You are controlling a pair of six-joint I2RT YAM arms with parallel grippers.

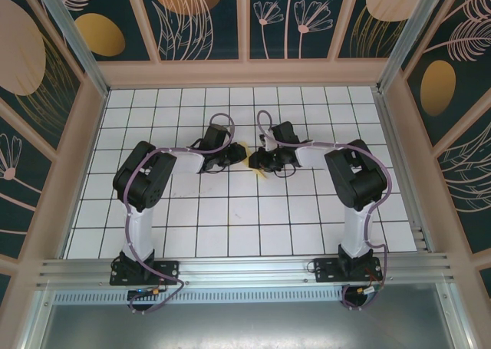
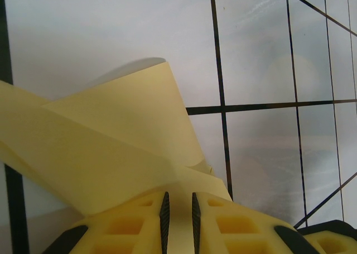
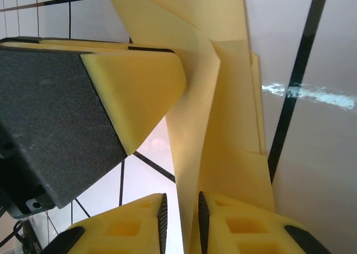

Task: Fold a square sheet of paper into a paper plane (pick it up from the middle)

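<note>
- The thin pale yellow paper, folded into overlapping flaps, sat near the middle of the table, between the two grippers
- From the right wrist camera, its long axis ran straight up and away from the fingers, with creases running along that length
- From the left wrist camera, one broad band of it ran from the fingers out to the left edge, and a second flap rose above it to a rounded corner
- I could not make out a pointed nose, so I could not tell which way it pointed
- The left gripper was around the paper's lower edge, not yet gripping it, its yellow fingers nearly together
- The right gripper was closing on the paper, the sheet passing between its fingers; one of the left gripper's fingers pressed against the paper just beside it
- I counted one piece of paper, two black and white arms and two grippers
- The surface was a white table ruled with a black grid, with an aluminium rail at the near edge
- The walls were dark teal panels with gold and pink leaf and flower shapes in pale frames
</note>
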